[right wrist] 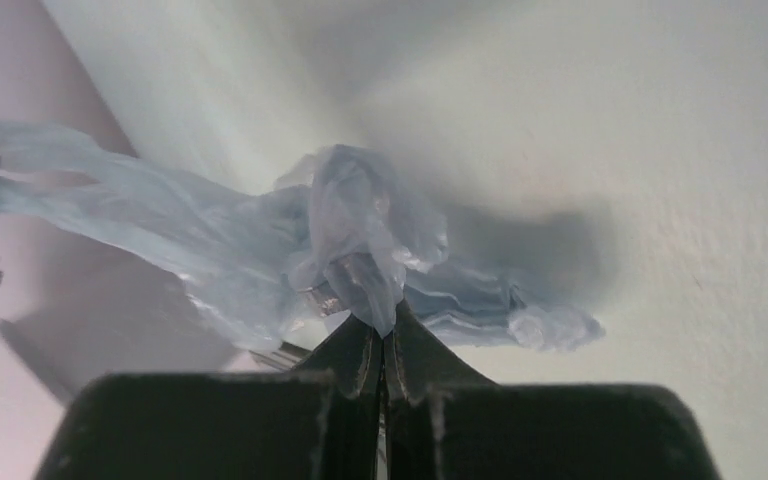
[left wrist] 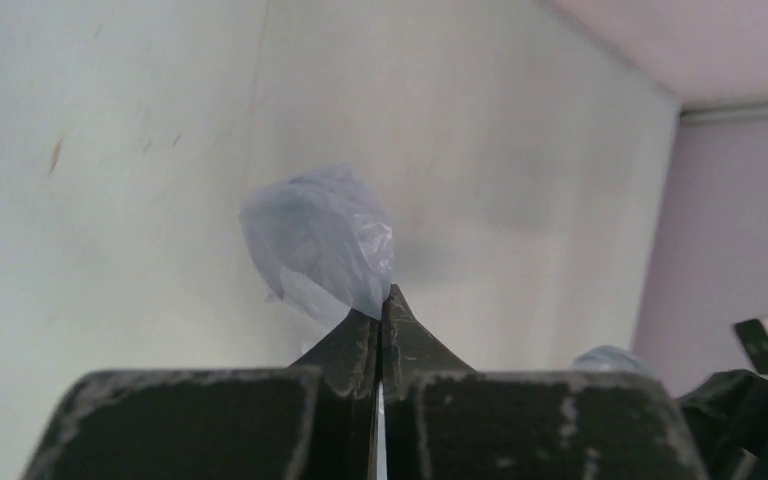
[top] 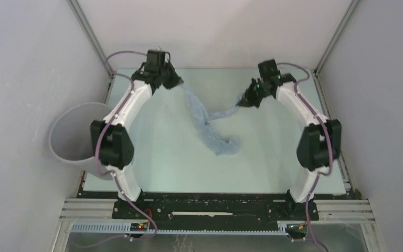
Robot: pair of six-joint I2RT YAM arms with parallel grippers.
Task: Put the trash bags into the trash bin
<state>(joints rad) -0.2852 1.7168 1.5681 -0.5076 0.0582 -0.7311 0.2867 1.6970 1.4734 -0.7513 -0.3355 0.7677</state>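
The dark, scuffed fingers of the left gripper (left wrist: pixel 383 300) fill the bottom of the left wrist view, pressed together with no gap and pinching a puffed end of a thin, crinkly, translucent pale-blue plastic trash bag (left wrist: pixel 320 240) that stands up past their tips; the right gripper (right wrist: pixel 385 325) is likewise clamped tight in its own wrist view, nipping a bunched wad of the same film, with a long strand running off to the left of that view and a shorter fold lying to the right; seen from above, both arms reach to the far part of the pale, flat table (top: pixel 152 157), the left gripper on the left, the right one on the right, well apart; a broad strand of the trash bag runs from the left gripper down to a crumpled heap resting on the table near the middle; a thinner strand branches off it to the right gripper; the round grey plastic trash bin (top: pixel 68 134) stands off the table's left edge, just beside the left arm's elbow, mouth upward, well apart from the bag.
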